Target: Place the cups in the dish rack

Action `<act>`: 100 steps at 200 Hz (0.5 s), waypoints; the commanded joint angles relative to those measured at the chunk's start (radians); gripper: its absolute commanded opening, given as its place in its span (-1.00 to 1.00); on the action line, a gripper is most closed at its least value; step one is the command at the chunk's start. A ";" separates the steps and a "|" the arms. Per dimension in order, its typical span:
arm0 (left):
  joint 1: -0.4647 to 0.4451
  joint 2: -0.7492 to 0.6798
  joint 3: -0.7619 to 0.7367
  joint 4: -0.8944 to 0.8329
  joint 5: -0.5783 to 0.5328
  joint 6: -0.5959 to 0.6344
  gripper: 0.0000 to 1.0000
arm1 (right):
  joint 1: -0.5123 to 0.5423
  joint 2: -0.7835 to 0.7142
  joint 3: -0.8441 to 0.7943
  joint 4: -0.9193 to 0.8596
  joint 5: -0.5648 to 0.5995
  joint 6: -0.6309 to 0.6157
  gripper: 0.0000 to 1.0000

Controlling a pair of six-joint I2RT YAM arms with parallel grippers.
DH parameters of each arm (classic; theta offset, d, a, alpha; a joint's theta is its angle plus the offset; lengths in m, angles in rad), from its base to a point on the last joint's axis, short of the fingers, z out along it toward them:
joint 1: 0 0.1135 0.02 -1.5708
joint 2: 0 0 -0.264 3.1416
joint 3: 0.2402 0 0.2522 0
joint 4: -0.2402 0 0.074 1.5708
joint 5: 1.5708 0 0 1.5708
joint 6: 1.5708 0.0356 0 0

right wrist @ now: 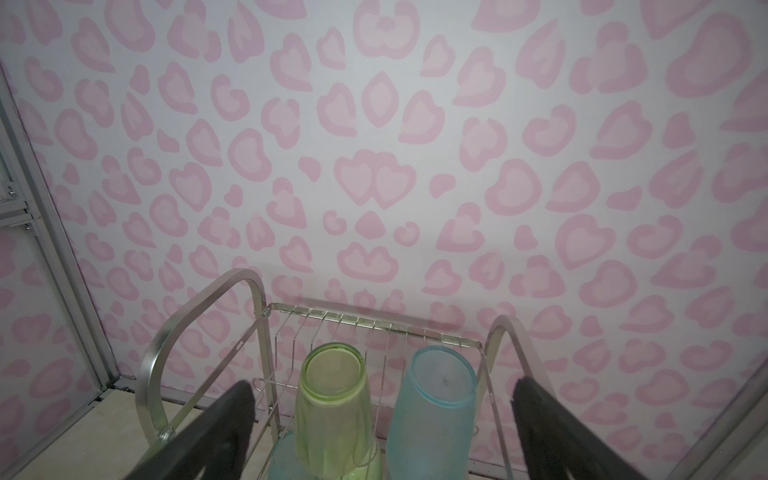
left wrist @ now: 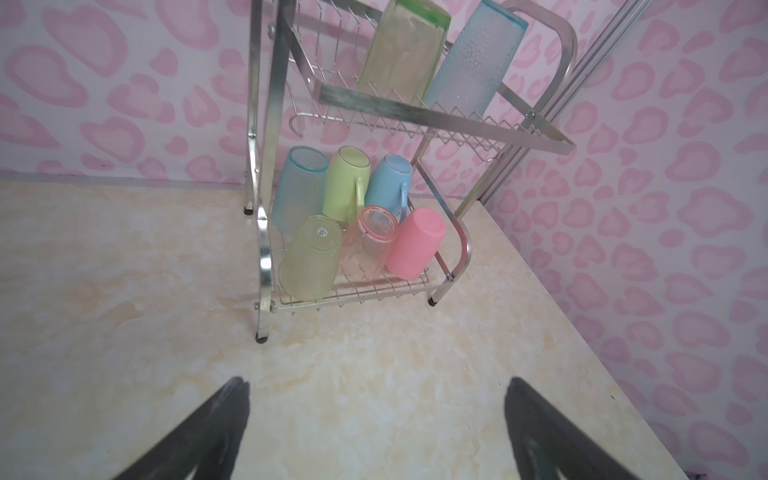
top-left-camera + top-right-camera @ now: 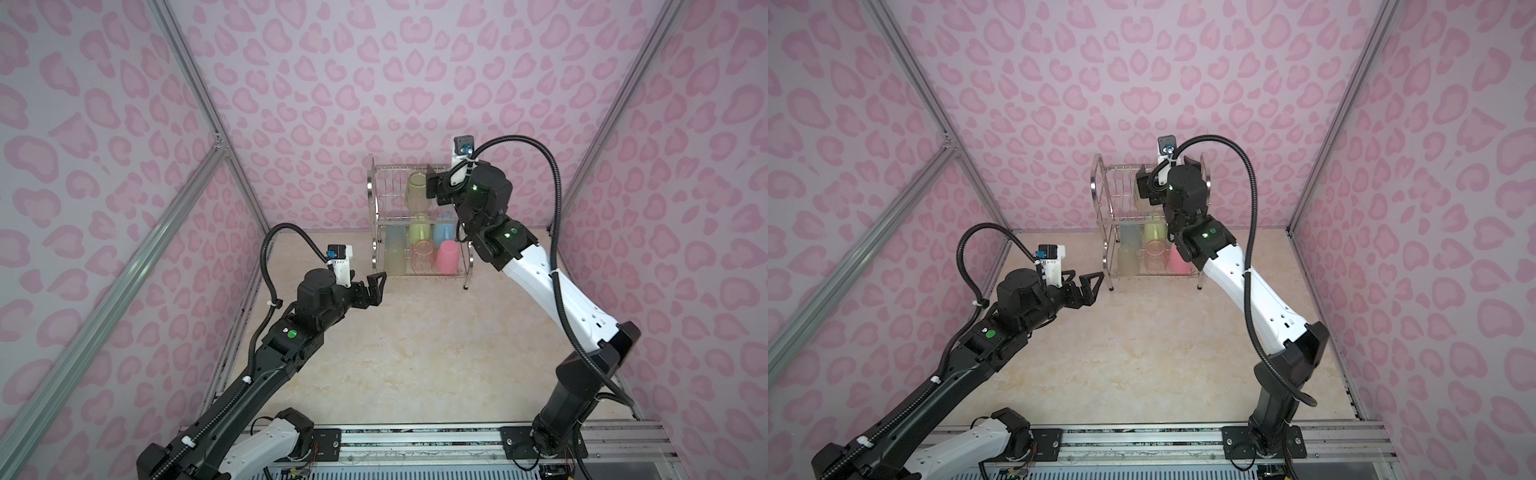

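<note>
All eight pastel cups (image 2: 347,187) stand upside down in the shiny two-tier steel wire dish rack (image 2: 415,109). A translucent yellow-green tumbler (image 2: 401,50) and a pale blue tumbler (image 2: 473,62) are on its upper tier, and six more sit below, among them an opaque pink tumbler (image 2: 415,243). My right jaws stand wide at the upper tier, flanking that pair and gripping nothing. My left jaws, wide and empty, hover over the beige marbled worktop (image 2: 124,257), apart from the rack.

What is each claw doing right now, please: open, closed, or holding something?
Left claw: open, empty.
Right claw: open, empty, over the yellow-green translucent tumbler and pale blue translucent tumbler in the steel wire rack.
</note>
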 commanded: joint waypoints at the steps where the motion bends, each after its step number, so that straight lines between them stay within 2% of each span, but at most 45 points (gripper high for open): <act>1: 0.011 -0.011 0.059 -0.081 -0.137 0.081 0.95 | -0.035 -0.156 -0.182 0.092 0.035 -0.003 0.93; 21: 0.055 -0.012 0.110 -0.127 -0.209 0.086 0.94 | -0.102 -0.332 -0.371 0.102 0.048 0.048 0.93; 57: 0.220 -0.035 0.131 -0.164 -0.220 0.025 0.94 | -0.265 -0.594 -0.675 0.085 0.089 0.127 0.94; 77: 0.344 -0.063 0.083 -0.156 -0.212 -0.058 0.93 | -0.364 -0.708 -0.820 0.069 0.097 0.189 0.95; 100: 0.466 -0.107 -0.038 -0.106 -0.231 -0.163 0.93 | -0.472 -0.827 -0.998 0.084 0.082 0.266 0.95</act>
